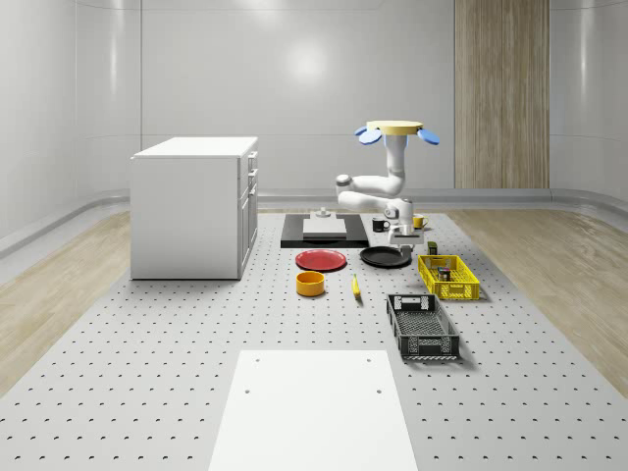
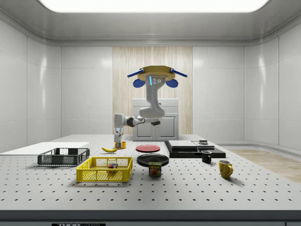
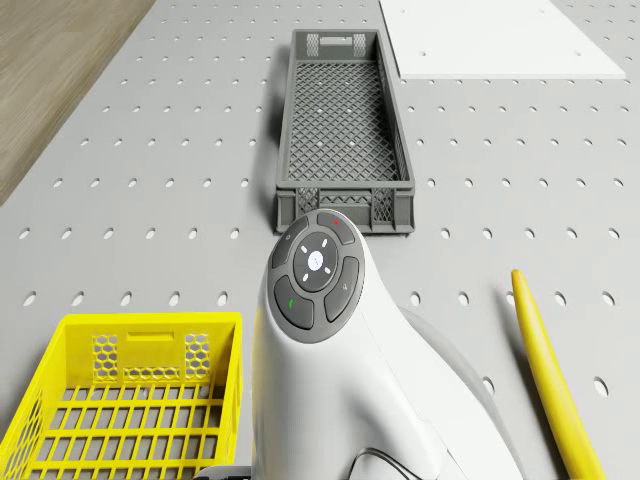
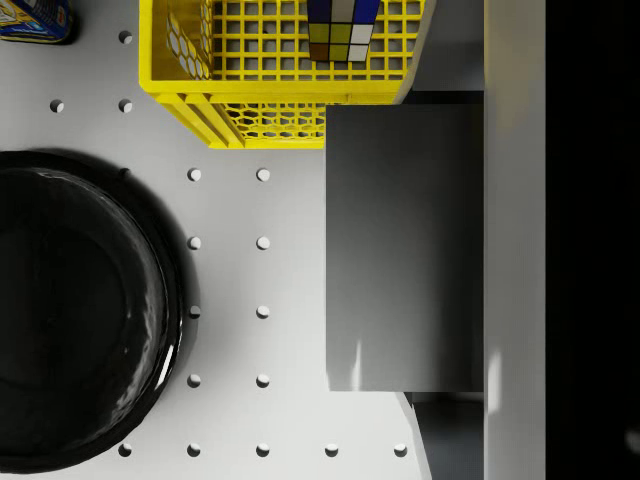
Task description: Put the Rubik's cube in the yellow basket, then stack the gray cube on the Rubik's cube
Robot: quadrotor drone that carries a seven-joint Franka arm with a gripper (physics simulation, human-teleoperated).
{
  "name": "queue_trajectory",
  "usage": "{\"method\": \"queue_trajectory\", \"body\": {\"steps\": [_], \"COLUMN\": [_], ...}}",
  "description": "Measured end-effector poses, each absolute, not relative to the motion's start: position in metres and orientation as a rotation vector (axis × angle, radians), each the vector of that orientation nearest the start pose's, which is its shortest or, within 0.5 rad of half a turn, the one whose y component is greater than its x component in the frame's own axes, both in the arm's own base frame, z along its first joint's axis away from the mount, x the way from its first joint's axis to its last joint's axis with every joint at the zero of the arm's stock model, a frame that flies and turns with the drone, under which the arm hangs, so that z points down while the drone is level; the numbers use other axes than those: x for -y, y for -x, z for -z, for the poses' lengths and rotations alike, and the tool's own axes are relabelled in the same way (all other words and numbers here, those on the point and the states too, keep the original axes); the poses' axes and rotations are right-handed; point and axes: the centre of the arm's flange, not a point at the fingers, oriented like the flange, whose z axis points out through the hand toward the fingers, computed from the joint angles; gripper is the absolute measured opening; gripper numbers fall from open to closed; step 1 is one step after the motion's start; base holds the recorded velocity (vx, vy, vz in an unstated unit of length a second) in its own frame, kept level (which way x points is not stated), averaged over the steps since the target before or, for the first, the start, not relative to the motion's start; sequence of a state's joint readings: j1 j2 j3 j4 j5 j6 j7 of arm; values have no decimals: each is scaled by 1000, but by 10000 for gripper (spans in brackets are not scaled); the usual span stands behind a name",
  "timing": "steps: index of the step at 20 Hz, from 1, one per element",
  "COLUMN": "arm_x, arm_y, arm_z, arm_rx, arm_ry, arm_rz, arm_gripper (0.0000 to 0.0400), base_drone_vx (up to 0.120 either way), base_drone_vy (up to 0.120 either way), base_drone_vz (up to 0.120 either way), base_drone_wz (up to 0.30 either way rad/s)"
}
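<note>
My hand (image 4: 405,245) pinches the gray cube (image 4: 405,250) by two flat, stiff, rather slick faces, near the yellow basket (image 4: 270,85) holding the Rubik's cube (image 4: 342,28); my drone (image 1: 396,130) hovers above the tabletop (image 1: 196,324).

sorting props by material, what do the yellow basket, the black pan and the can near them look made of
Yellow basket: looks like molded plastic, matte, with a regular lattice of holes. Black pan: glossy, likely coated metal or enamel, judging by bright streak reflections on its rim. Spam can: probably tin with a printed label, though the render leaves that open.
</note>
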State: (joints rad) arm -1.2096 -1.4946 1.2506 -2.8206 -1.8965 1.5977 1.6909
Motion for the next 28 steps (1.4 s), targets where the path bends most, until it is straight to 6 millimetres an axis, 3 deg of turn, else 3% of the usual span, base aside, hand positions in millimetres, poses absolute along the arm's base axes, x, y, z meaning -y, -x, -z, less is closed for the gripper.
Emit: {"method": "queue_trajectory", "body": {"steps": [6,10,15,24,28], "arm_x": [2,2,2,2,2], "arm_y": [-315,-315,-315,-315,-315], "arm_z": [-527,-527,-527,-527,-527], "arm_rx": [2,2,2,2,2], "arm_ry": [-1,-1,-1,-1,-1], "arm_rz": [-786,-786,-786,-786,-786], "arm_gripper": [250,250,250,250,250], "base_drone_vx": [27,-100,0,0,0], "base_drone_vy": [120,120,120,120,120], "base_drone_vz": [0,0,-72,0,-110], "base_drone_wz": [0,0,0,0,0]}}
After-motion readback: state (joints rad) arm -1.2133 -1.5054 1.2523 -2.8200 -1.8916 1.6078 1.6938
